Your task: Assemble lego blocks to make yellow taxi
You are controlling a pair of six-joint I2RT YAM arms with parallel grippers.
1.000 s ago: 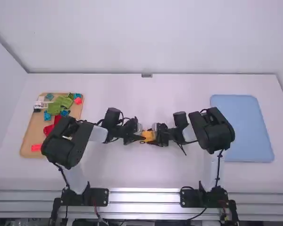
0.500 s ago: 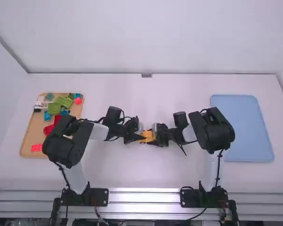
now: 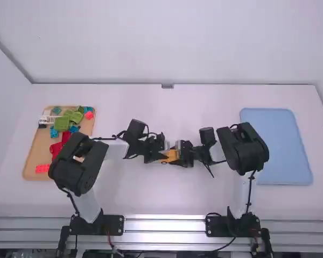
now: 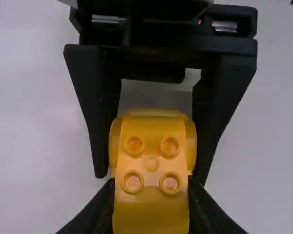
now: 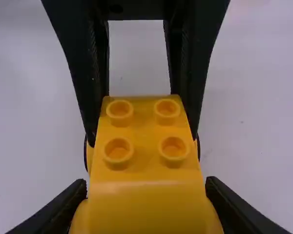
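Note:
Left gripper [image 3: 161, 156] and right gripper [image 3: 185, 156] face each other at the table's middle, with the yellow car body [image 3: 172, 156] between them. In the left wrist view, the left gripper [image 4: 151, 197] is shut on the near end of the yellow car body [image 4: 152, 163], four studs on its flat top; the right gripper's black fingers [image 4: 216, 105] clasp its far end. From the right wrist, the right gripper [image 5: 145, 192] holds the body's rounded near end [image 5: 144, 209], and the left gripper's fingers flank the studded part. Dark curved edges peek out beside it, low down.
A wooden tray [image 3: 33, 156] at the left holds green bricks [image 3: 61, 123], red bricks [image 3: 42, 168], blue bricks and a white rail piece. A light blue tray [image 3: 277, 145] lies at the right, beyond the right arm's elbow.
My left gripper has shifted slightly to the right, and the yellow body has moved a little the same way. The right arm has barely moved.

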